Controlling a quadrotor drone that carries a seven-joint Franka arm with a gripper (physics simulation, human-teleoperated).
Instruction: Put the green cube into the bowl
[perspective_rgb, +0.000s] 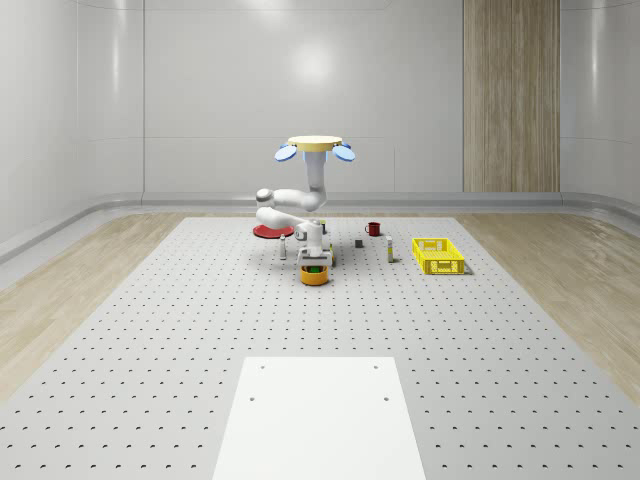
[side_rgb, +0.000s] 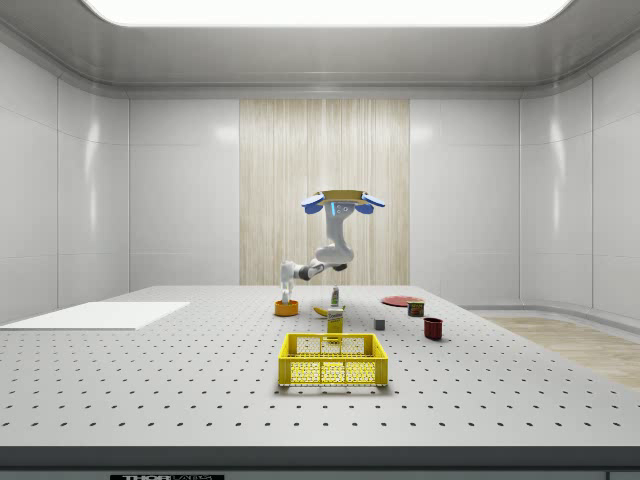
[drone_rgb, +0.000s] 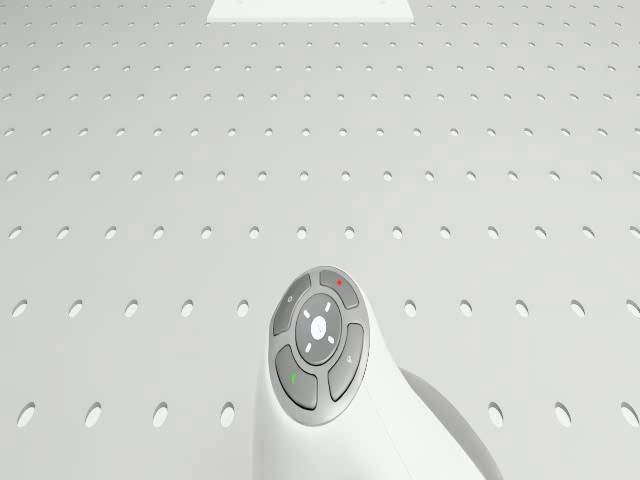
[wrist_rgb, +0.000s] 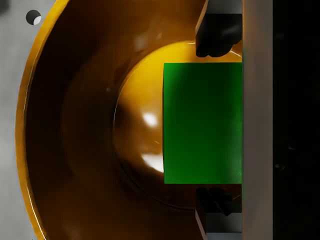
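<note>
Bright, even light all round me. A ceiling panel (side_rgb: 325, 10) glows overhead in the side view, and a soft glare sits on the back wall (perspective_rgb: 315, 65). The pale surface (perspective_rgb: 150, 330) under me carries hardly any shadow. At my wrist it's dim: two white highlights glint inside the bowl (wrist_rgb: 75, 150), and one edge falls to black.

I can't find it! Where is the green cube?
The green cube sits between the hand's fingers, right over the orange bowl mid-table.
</note>
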